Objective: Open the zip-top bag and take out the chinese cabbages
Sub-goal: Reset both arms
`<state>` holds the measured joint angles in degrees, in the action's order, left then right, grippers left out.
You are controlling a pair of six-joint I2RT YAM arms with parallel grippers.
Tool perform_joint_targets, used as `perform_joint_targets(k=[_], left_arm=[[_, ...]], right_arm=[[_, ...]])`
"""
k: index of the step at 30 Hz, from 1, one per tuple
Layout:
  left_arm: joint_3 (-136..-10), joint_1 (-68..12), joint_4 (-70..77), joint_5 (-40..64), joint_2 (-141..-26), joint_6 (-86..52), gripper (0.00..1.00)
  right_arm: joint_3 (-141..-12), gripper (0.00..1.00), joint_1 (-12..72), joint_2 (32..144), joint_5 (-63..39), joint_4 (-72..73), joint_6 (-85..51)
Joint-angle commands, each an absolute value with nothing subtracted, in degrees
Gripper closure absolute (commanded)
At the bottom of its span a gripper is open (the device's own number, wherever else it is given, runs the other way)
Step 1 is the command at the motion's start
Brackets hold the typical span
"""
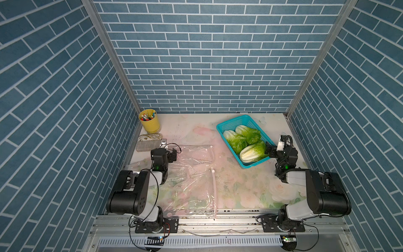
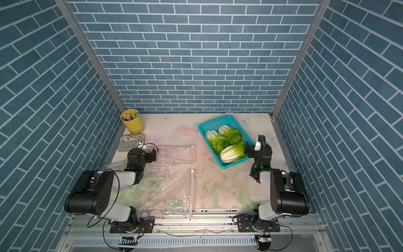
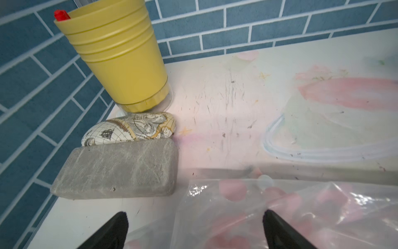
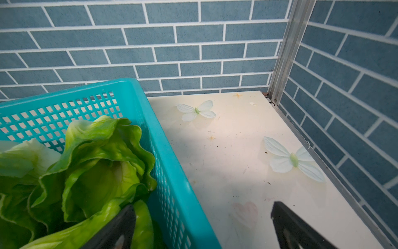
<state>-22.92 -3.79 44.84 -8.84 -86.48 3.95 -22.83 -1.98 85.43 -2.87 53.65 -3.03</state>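
- A teal perforated plastic basket (image 1: 233, 123) (image 4: 168, 172) is sitting toward the far-right corner of the floral-printed bench (image 1: 239, 192), turned at an angle to the edges. In both top views it is holding the three small chinese cabbages (image 1: 242, 140) (image 2: 218, 139). These have white ribbed bases and crinkly green leaves, and they are lying side by side, covering most of the basket's floor.
- A yellow ribbed plastic cup (image 1: 150, 125) (image 3: 120, 64) is standing in the far-left corner, holding a bunch of coloured pens (image 1: 148, 115).
- Just in front of the cup, a map-printed oval case (image 1: 149, 137) (image 3: 131, 129) and a grey stone-like block (image 1: 145, 146) (image 3: 118, 168) are lying by the left edge, touching each other.
- A clear plastic zip-top bag (image 1: 192, 179) is lying flat on the bench's left half and reaching its front edge, with the floral print showing through. Its white zip strip (image 1: 214, 192) is running toward that edge.
- The right gripper (image 1: 268, 150) (image 4: 203, 204) is hanging at the basket's right wall, jaws spread wide and gripping nothing. In its wrist view one finger (image 4: 120, 226) is sitting over a cabbage leaf inside the basket and the other (image 4: 297, 228) is outside the wall, over bare bench. Whether the inner finger is touching the leaf cannot be told.
- The left gripper (image 1: 174, 153) (image 3: 193, 213) is hovering over clear plastic near the grey block, jaws fully spread and gripping nothing. The cabbages are lying well apart from it, across the bench.
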Motion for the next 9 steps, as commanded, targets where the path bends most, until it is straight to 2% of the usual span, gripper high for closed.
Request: perform_joint_targets(k=[1,9], left_arm=[[-23.85,-3.35,43.57,-6.84,-86.13,4.29,0.00],[-23.65,-3.34,44.22,-6.88,-86.30,4.26,0.00]], right_arm=[[-23.07,0.01,-2.21,87.40,-0.82,46.68,-1.50],[-23.55,0.01,-2.27,87.80,-0.97,46.27,-1.41]])
